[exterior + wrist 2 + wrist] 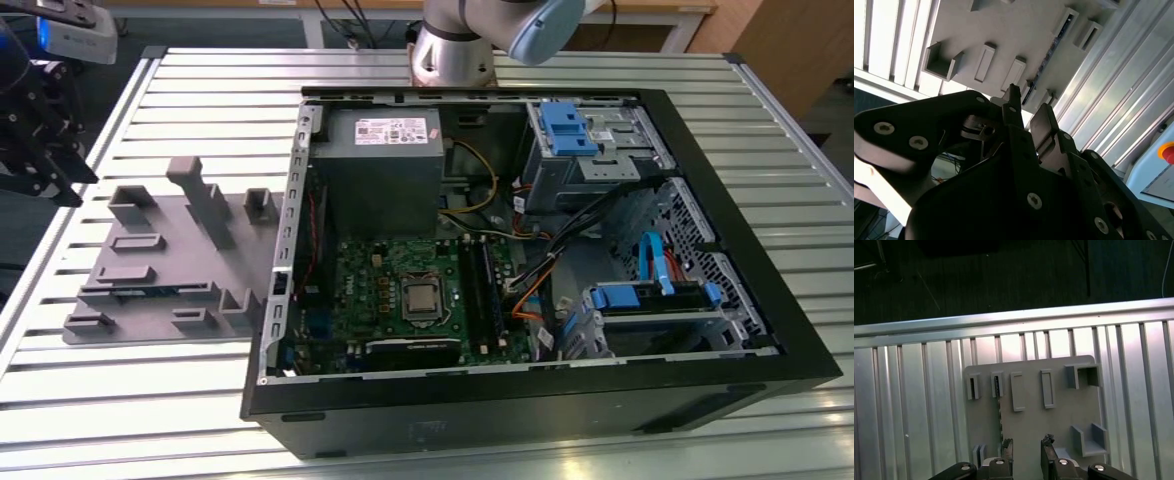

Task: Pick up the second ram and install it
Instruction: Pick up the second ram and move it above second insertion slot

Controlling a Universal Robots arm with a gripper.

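Hovering above the holder (1054,425), gripper (1027,442) jaws stand slightly apart, empty. Offset from the ram (1000,412) risks a missed grasp.

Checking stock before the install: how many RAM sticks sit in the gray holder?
1: the RAM stick stands on edge in the gray holder, close to the open gripper. Others could be hidden in its slots.

The white label (395,130) on the power supply (380,185) carries print too small to read.
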